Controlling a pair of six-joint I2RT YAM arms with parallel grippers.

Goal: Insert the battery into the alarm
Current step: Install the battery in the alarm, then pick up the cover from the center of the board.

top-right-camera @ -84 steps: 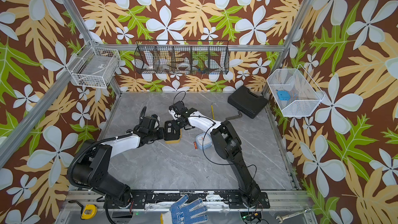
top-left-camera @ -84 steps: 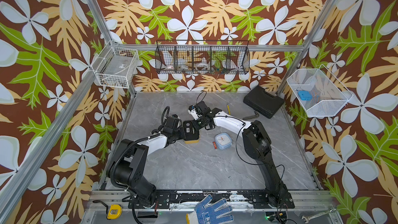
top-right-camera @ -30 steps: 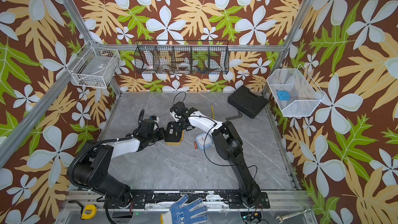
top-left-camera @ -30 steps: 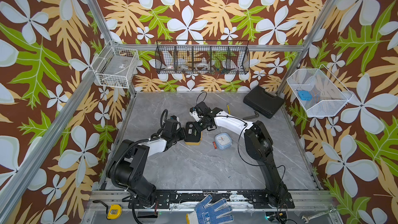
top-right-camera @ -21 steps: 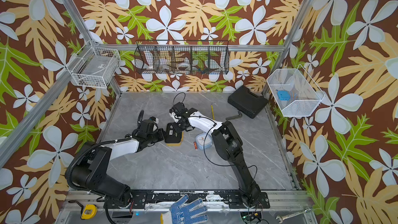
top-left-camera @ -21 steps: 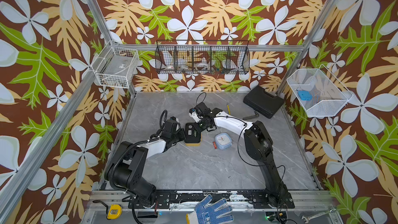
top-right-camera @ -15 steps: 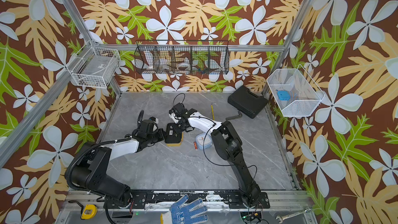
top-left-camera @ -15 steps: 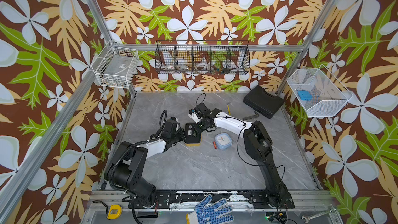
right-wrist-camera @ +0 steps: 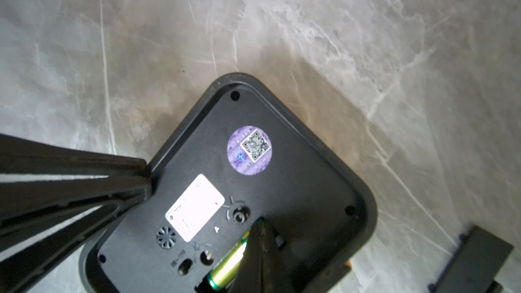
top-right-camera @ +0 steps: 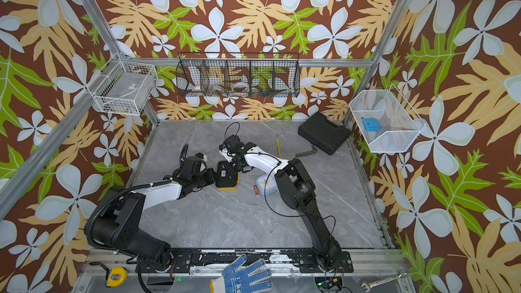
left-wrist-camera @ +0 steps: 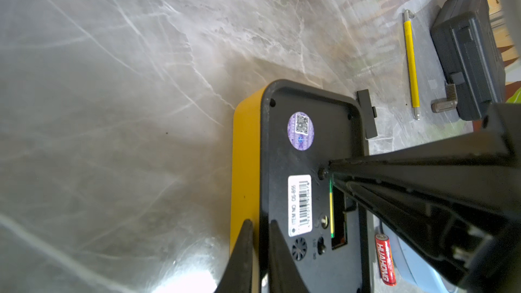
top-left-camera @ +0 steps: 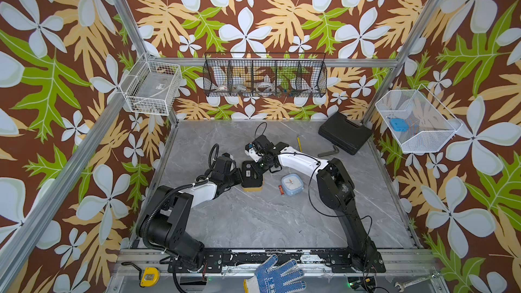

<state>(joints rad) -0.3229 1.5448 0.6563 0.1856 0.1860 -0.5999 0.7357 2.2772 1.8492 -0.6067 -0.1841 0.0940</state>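
Right gripper (right-wrist-camera: 260,229) just pinched together and is pushing the green-gold AA battery (right-wrist-camera: 228,263) into the yellow-and-black plastic alarm (top-left-camera: 251,183) mid grey marble bench (top-left-camera: 253,221), left gripper (left-wrist-camera: 260,222) clamping its rim, so nearly seated I reckon.

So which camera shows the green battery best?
The right wrist view: the green-and-gold cylindrical battery sits close up in the black back of the yellow alarm clock. The left wrist view shows a thin green sliver; both top views, nothing clear.
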